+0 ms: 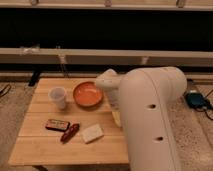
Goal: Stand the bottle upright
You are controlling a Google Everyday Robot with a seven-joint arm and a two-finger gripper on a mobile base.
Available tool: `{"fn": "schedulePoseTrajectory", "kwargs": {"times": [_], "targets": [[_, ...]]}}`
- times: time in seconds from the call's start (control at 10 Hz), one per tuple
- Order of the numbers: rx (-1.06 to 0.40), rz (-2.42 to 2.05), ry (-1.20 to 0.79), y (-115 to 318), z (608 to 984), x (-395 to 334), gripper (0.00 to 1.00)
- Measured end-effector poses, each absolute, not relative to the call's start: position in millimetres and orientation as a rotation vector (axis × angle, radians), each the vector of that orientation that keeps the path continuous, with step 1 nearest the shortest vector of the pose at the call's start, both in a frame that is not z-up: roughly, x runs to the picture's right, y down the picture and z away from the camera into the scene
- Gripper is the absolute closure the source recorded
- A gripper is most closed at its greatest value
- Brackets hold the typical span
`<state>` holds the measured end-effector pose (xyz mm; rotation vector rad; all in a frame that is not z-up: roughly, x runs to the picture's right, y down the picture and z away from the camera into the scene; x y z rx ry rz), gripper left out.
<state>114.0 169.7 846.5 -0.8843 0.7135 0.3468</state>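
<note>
The white arm (150,120) in front hides the bottle, presumably at the table's (40,147) right edge, where the gripper (116,116) reaches down, fingers spread, so standing it up seems still undone.

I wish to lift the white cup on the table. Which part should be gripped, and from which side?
Probably best to pinch the rim of the cup from above, on the side away from the orange bowl. The cup stands upright with its mouth open, and the bowl crowds its other side. The gripper, open, is low at the right side of the table, largely behind the arm.
</note>
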Motion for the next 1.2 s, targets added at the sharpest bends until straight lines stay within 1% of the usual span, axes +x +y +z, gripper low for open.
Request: {"fn": "schedulePoseTrajectory", "kwargs": {"times": [0.5, 0.6, 0.8, 1.0, 1.1, 1.2], "targets": [[-0.888, 0.314, 0.753, 174.4, 852.7, 110.3, 0.20], [-0.881, 0.307, 0.759, 174.7, 854.1, 108.9, 0.27], [-0.861, 0.293, 0.775, 176.4, 857.1, 112.7, 0.45], [-0.853, 0.283, 0.774, 176.7, 855.7, 110.2, 0.67], [-0.847, 0.280, 0.776, 176.2, 855.1, 111.0, 0.75], [-0.837, 0.278, 0.776, 174.8, 853.3, 111.1, 0.87]]}}
